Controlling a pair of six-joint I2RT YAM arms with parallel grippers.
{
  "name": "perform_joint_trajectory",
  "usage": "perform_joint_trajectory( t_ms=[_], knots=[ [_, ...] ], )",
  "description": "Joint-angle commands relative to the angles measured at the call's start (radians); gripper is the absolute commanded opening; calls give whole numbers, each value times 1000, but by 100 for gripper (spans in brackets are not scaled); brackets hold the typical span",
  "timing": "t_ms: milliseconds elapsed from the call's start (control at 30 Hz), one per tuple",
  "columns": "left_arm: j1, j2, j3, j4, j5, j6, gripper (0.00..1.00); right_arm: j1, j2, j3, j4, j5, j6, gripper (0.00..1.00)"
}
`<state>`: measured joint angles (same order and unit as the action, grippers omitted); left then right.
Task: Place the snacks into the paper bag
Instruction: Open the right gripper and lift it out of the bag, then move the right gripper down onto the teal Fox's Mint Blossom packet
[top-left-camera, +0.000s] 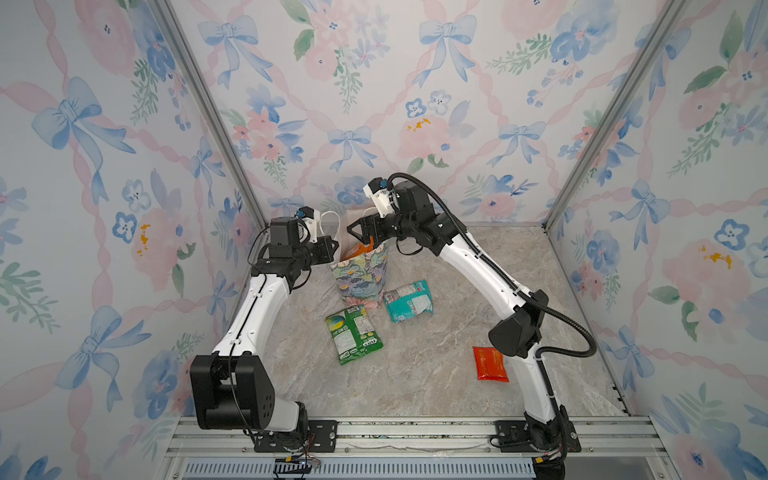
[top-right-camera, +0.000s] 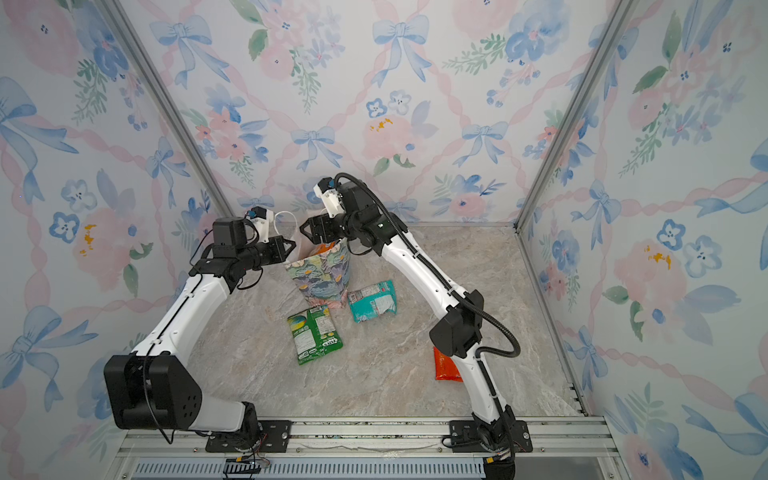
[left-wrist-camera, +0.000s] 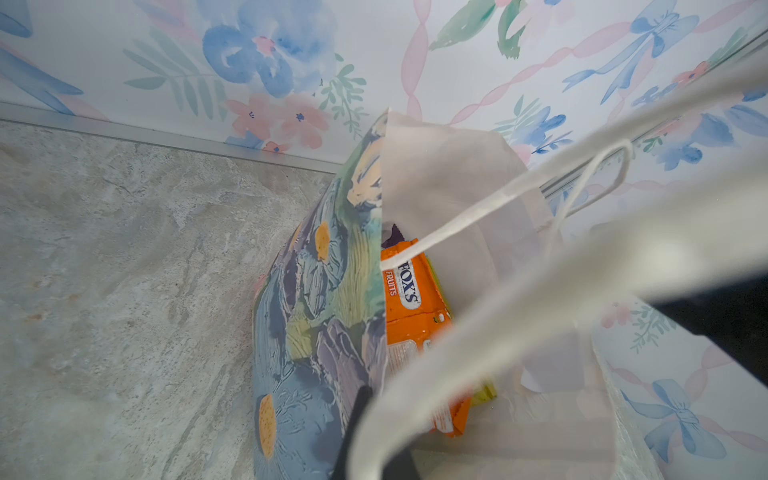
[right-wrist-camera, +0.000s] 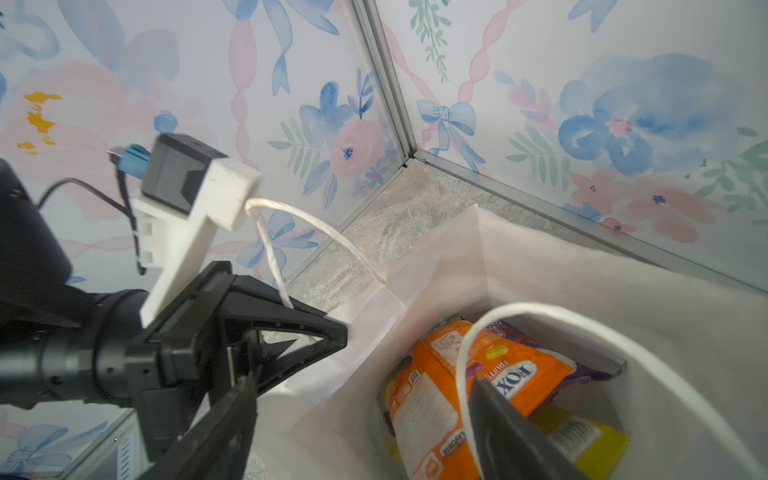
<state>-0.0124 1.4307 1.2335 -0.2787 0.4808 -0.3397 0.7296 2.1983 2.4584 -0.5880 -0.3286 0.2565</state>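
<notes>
Left gripper (top-left-camera: 333, 250) low, jaws clenched on rim of floral paper gift bag (top-left-camera: 359, 278), right gripper (right-wrist-camera: 365, 424) tilted down over its mouth, jaws released, glossy orange FOX'S pouch (right-wrist-camera: 428, 399) inside

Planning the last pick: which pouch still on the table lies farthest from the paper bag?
The red pouch, lying apart beside the right arm; the green pouch and the teal pouch both lie close by the paper bag.

Cord handle (right-wrist-camera: 540, 306) across paper bag (top-left-camera: 360, 279) mouth
</notes>
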Motion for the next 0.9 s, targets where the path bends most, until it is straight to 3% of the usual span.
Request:
perform_joint_trajectory(
  t_ms=[0, 233, 567, 867],
  knots=[
    [5, -4, 1, 19, 28, 19, 0, 5, -141, -62, 56, 20, 5, 88],
    [5, -11, 2, 17, 22, 21, 0, 4, -364, -352, 122, 22, 21, 98],
    [5, -7, 0, 13, 7, 27, 0, -64, -785, -1024, 212, 181, 80, 97],
    [5, -4, 3, 8, 2, 31, 0, -219, -773, -1322, 179, 159, 161, 99]
  ],
)
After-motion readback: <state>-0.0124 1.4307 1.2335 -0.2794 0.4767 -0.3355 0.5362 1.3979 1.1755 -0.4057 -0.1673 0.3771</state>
